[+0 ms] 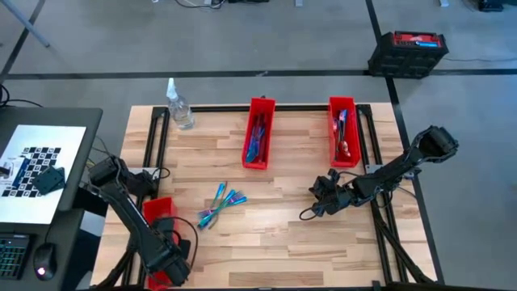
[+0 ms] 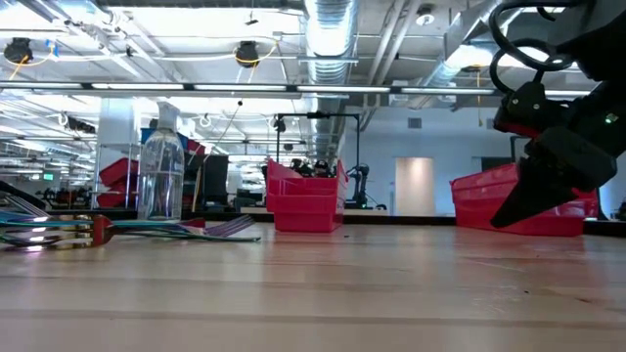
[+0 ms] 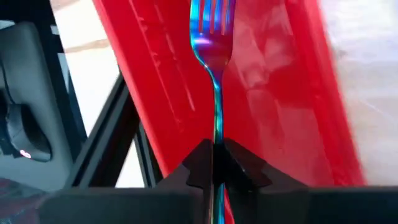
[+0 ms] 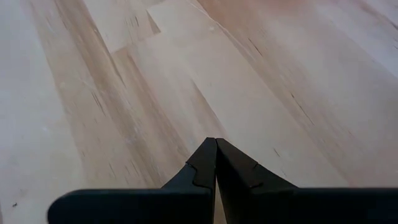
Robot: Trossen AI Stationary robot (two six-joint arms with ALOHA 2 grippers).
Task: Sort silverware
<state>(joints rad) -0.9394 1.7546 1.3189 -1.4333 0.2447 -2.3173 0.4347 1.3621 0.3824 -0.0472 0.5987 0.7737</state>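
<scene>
My left gripper (image 1: 172, 252) is at the table's near left corner, over a long red bin (image 1: 157, 210). It is shut on an iridescent blue-purple fork (image 3: 214, 56). Several more pieces of silverware (image 1: 220, 206) lie loose in a small pile on the wooden table at centre left, also seen low at the left as silverware (image 2: 108, 230). My right gripper (image 1: 317, 202) is shut with nothing in it, just above bare wood right of centre; its own view shows the right gripper (image 4: 216, 146) over planks only. My left gripper pinches the fork's slim handle (image 3: 216, 134) between its two fingertips. The fork runs along the fingers and sticks out ahead of them, tines foremost. It lies over the inside of the red bin (image 3: 273, 93); whether the tines touch it I cannot tell.
Two more red bins stand at the far side, one at centre (image 1: 258, 133) and one right (image 1: 343, 129), each with silverware inside. A clear spray bottle (image 1: 179, 105) stands at the far left. Black frame rails run along the table's left and right edges.
</scene>
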